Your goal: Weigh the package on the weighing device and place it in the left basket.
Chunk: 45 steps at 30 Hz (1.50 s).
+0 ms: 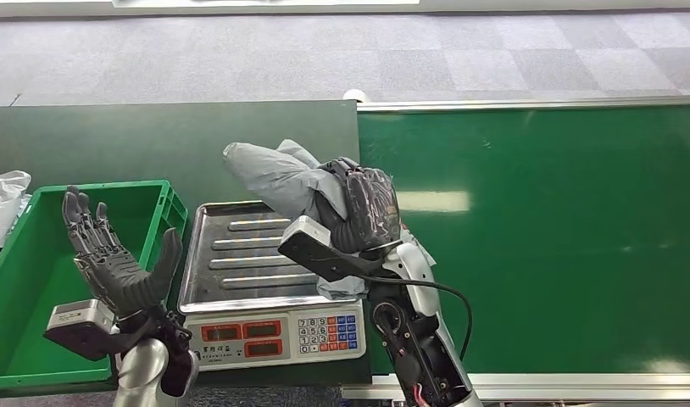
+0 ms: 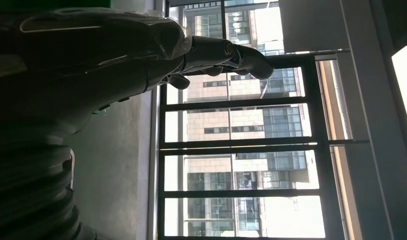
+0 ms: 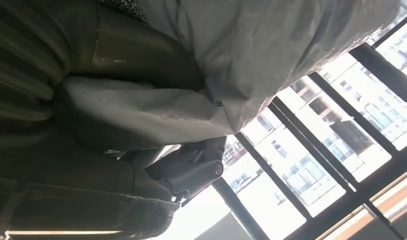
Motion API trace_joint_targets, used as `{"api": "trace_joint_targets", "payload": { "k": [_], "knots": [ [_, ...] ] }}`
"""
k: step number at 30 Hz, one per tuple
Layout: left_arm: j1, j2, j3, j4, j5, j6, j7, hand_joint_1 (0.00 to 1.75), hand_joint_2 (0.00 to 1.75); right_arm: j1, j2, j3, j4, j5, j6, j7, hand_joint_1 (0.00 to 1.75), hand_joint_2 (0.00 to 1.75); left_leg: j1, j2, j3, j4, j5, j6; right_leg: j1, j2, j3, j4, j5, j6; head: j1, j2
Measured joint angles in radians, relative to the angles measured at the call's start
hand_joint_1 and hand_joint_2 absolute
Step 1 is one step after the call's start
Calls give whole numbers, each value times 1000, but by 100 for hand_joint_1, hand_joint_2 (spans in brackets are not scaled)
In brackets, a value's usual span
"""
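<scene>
- Head view: the right hand grips the package, a soft grey bag, with its fingers wrapped round the bag's near end.
- Head view: the package is held up over the scale, above the right rear part of its steel tray. Whether the bag touches the tray cannot be told; it appears to be raised clear of it.
- Head view: the left hand stands upright just to the left of the scale, palm turned toward it, fingers spread wide and holding nothing.
- Head view: the green basket lies to the left of the scale, touching or nearly touching its side. No package lies in the visible part of it.
- Head view: the green conveyor belt runs to the right of the scale.
- Left wrist view: the left hand points toward a window; the fingers are extended and nothing is between them.
- Right wrist view: the package presses against the right hand, with the thumb closed against the grey wrapping.
- Status: the package is picked up and carried to the scale.
- Remaining, as judged: set the package on the tray, take the reading, then move it left of the scale into the basket.
</scene>
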Motion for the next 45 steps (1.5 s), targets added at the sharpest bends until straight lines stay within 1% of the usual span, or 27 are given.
{"api": "trace_joint_targets", "payload": {
  "k": [4, 8, 12, 14, 18, 23, 24, 26, 27, 29, 30, 31, 33, 35, 37, 45],
  "knots": [
    [-7, 0, 22, -15, 12, 22, 6, 0, 175, -54, 18, 44, 92, -24, 17, 20, 175, 175, 0, 1, 0, 0, 0, 0, 0, 1, 0, 0, 0, 0, 0, 0],
    [-7, 0, 38, -37, 17, 31, 8, 0, 175, -100, 22, 91, 177, -43, 17, 52, 0, 175, 0, 0, 0, 0, 0, 0, 0, 0, 0, 0, 0, 0, 0, 0],
    [-3, -2, 49, -57, 14, 40, 15, 0, 175, -145, 22, 127, 271, -42, 24, 150, 0, 175, 0, 0, 1, 0, 0, 0, 0, 0, 0, 0, 0, 0, 0, 0],
    [1, -2, 53, -64, 11, 43, 20, 0, 175, -161, 22, 141, 315, -43, 22, 178, 0, 175, 0, 0, 1, 0, 0, 0, 0, 0, 0, 0, 0, 0, 0, 0],
    [7, -3, 60, -74, 4, 45, 25, 0, 175, -189, 22, 152, 384, -49, 9, 185, 0, 175, 0, 0, 1, 0, 0, 0, 0, 0, 0, 0, 0, 0, 0, 0],
    [10, -7, 65, -78, -5, 45, 26, 0, 175, -203, 22, 153, 421, -69, -7, 169, 0, 175, 0, 0, 1, 0, 0, 0, 0, 0, 0, 0, 0, 0, 0, 0],
    [10, -8, 66, -78, -6, 45, 27, 0, 175, -203, 22, 152, 424, -94, -11, 150, 0, 175, 0, 0, 1, 0, 0, 0, 0, 0, 0, 0, 0, 0, 0, 0],
    [10, -9, 65, -78, -16, 41, 29, 0, 175, -196, 22, 141, 415, -214, 3, 67, 0, 175, 0, 0, 1, 0, 0, 0, 0, 0, 0, 0, 0, 0, 0, 0],
    [8, -9, 64, -78, -26, 37, 31, 0, 175, -188, 22, 129, 400, -307, 29, 7, 0, 175, 0, 0, 1, 0, 0, 0, 0, 0, 0, 0, 0, 0, 0, 0],
    [1, -8, 57, -73, -56, 23, 36, 0, 175, -163, 21, 89, 348, -509, 110, -110, 0, 175, 0, 0, 1, 0, 0, 0, 0, 0, 0, 0, 0, 0, 0, 0],
    [-3, -8, 52, -70, -73, 16, 37, 0, 175, -151, 20, 63, 316, -593, 153, -153, 0, 175, 0, 0, 1, 0, 0, 0, 0, 0, 0, 0, 0, 0, 0, 0],
    [-7, -8, 46, -66, -89, 8, 37, 0, 175, -140, 20, 37, 284, -657, 189, -183, 0, 175, 0, 0, 1, 0, 0, 0, 0, 0, 0, 0, 0, 0, 0, 0],
    [-13, -7, 34, -58, -114, -5, 40, 0, 175, -121, 18, -12, 223, -743, 234, -223, 0, 175, 0, 1, 1, 0, 0, 0, 0, 1, 0, 0, 0, 0, 0, 0],
    [-17, -5, 23, -52, -132, -17, 43, 0, 175, -103, 17, -49, 173, -801, 258, -249, 0, 175, 0, 1, 1, 0, 0, 0, -1, 1, -1, 0, 0, 0, 0, 0],
    [-18, -4, 14, -46, -141, -23, 44, 0, 175, -90, 17, -75, 134, -828, 270, -261, 0, 175, -1, 1, 1, 0, 0, 0, -1, 1, -1, 0, 1, -1, 0, 0],
    [-21, 0, -1, -34, -146, -28, 44, 0, 175, -62, 15, -122, 57, -836, 277, -265, 0, 175, 0, 2, 2, 0, 0, 0, 0, 2, -1, 0, 1, -1, 0, 0]
  ]
}}
